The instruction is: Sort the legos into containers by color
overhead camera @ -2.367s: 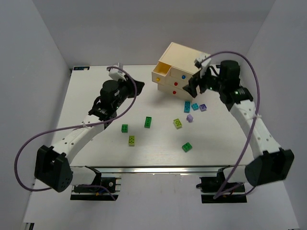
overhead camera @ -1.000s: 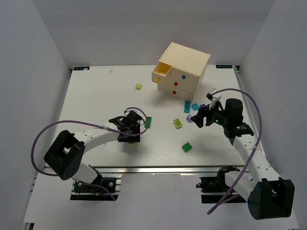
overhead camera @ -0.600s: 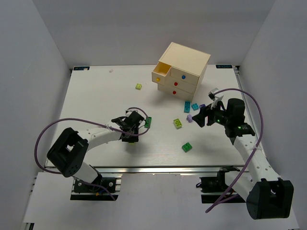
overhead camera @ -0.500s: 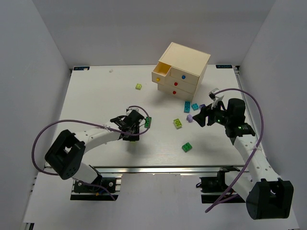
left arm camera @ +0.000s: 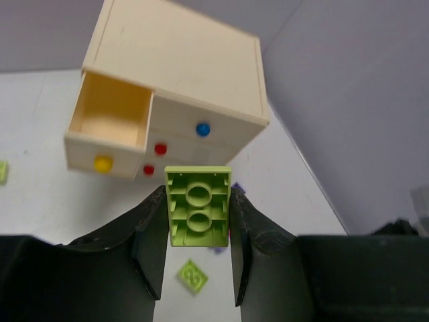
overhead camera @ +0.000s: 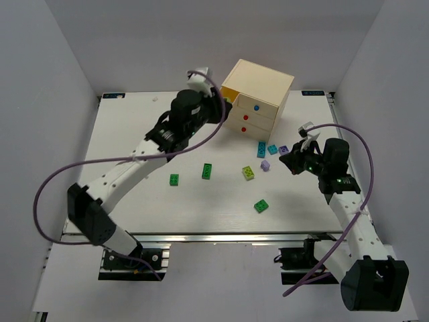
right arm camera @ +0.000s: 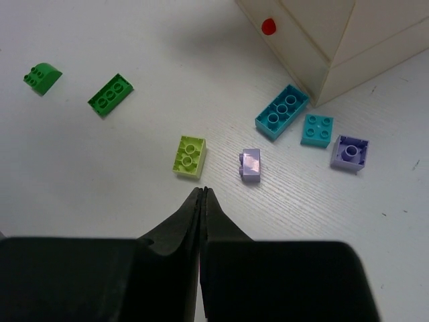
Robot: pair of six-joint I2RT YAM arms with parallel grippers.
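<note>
The left hand clamped a lime-yellow plastic brick (underside showing) near the cream wooden chest; the right hand was pressed together.

I see a white wood-grain table boxed in by plain pale grey walls at 9, 12 and 3 o'clock, an aluminium rail at 6, under soft even light.
</note>
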